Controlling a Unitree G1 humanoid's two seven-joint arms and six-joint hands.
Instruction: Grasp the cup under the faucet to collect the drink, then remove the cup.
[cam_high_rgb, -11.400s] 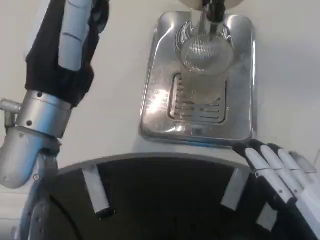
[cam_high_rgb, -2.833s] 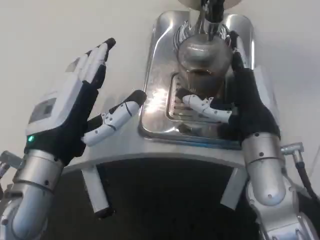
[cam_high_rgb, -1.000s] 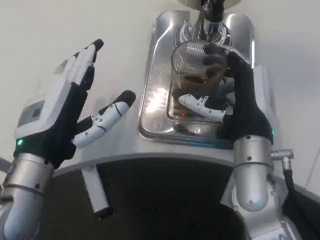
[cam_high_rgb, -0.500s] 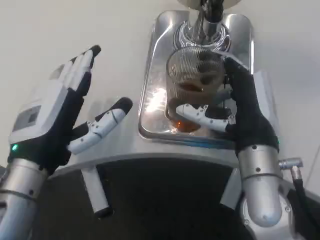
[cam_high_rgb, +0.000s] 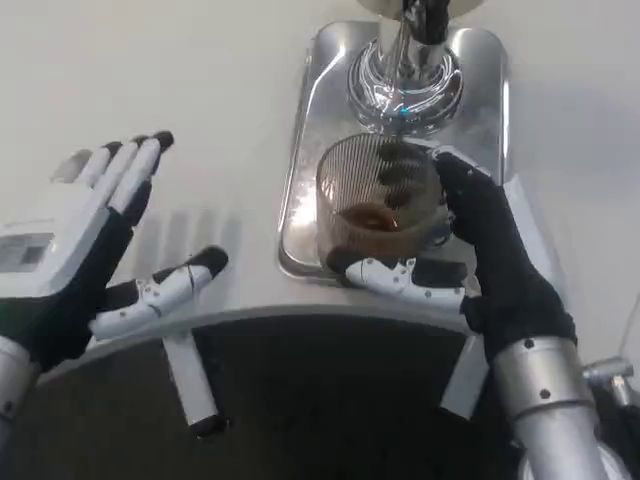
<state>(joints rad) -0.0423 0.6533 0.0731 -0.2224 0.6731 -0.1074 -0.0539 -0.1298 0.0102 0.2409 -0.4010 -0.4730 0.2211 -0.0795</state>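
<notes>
The cup (cam_high_rgb: 378, 200), holding brown drink, is gripped by the right hand (cam_high_rgb: 488, 262) at 6 o'clock of the faucet (cam_high_rgb: 406, 75); only set-down is judged outstanding; the left hand (cam_high_rgb: 85, 255) is spread and empty

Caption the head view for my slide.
Right hand holds ribbed clear glass cup of brown drink; left hand open.

Single head view, looking steeply down, close over white table (cam_high_rgb: 200, 80)

No legible text anywhere.
</notes>
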